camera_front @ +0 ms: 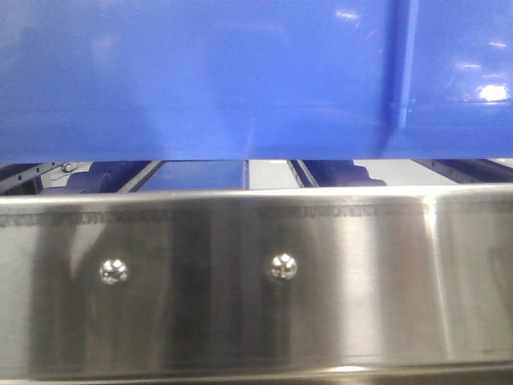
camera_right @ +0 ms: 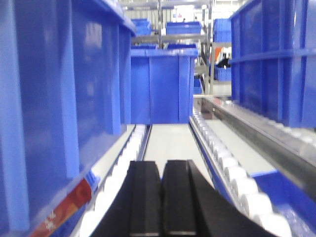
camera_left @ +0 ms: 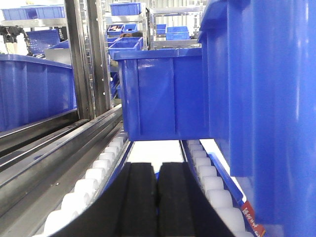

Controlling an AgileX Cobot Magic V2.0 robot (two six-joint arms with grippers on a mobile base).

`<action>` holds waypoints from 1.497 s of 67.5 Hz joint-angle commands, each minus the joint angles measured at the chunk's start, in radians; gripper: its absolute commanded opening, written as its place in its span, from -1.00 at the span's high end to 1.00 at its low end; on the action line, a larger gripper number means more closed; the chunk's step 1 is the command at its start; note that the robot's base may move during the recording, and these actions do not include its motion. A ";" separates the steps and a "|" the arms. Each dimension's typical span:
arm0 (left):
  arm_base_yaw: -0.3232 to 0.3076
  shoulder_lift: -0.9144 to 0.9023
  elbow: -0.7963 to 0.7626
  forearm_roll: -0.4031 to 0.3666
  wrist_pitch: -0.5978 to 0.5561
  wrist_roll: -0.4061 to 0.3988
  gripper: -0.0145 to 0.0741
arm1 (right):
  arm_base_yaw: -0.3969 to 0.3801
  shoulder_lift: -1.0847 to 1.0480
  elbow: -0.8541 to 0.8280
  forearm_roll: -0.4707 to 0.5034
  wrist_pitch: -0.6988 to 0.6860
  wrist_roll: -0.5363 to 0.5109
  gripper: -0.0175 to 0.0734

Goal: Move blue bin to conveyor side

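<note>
**Blue bin upright on the roller lane, between two closed pincers**

The blue bin (camera_front: 200, 80) fills the top half of the front view. Its glossy side wall runs left to right, parallel to the steel rail (camera_front: 240, 289) below it, and one thin vertical rib (camera_front: 405, 64) stands upright on it. Both ends of the wall are cut off, so I cannot tell which axis is the long one.

A narrow gap shows between the bin's bottom edge and the rail. The bin sits rim up over the white rollers (camera_left: 94, 175).

The left pincer (camera_left: 158, 170) has the bin close on its right. Its black fingers are pressed together on nothing. The right pincer (camera_right: 161, 168) is likewise closed and empty, with the bin close on its left.

Further down the lane stands a second blue crate (camera_left: 163, 94).
</note>
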 commanded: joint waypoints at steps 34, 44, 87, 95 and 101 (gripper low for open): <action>-0.026 0.051 -0.465 -0.016 0.387 0.008 0.29 | 0.006 0.009 -0.398 -0.002 0.203 0.002 0.51; -0.055 0.158 -0.636 -0.012 0.482 0.010 -0.05 | 0.024 0.119 -0.544 -0.002 0.211 0.002 -0.16; -0.195 0.647 -1.126 -0.044 0.656 0.010 -0.52 | 0.202 0.599 -0.914 -0.014 0.358 -0.010 -0.60; -0.214 0.751 -1.236 -0.042 0.779 0.010 -0.52 | 0.258 0.693 -1.055 -0.014 0.535 -0.010 -0.60; -0.224 0.810 -1.298 -0.044 0.813 0.010 -0.52 | 0.287 0.742 -1.116 -0.014 0.537 -0.026 -0.60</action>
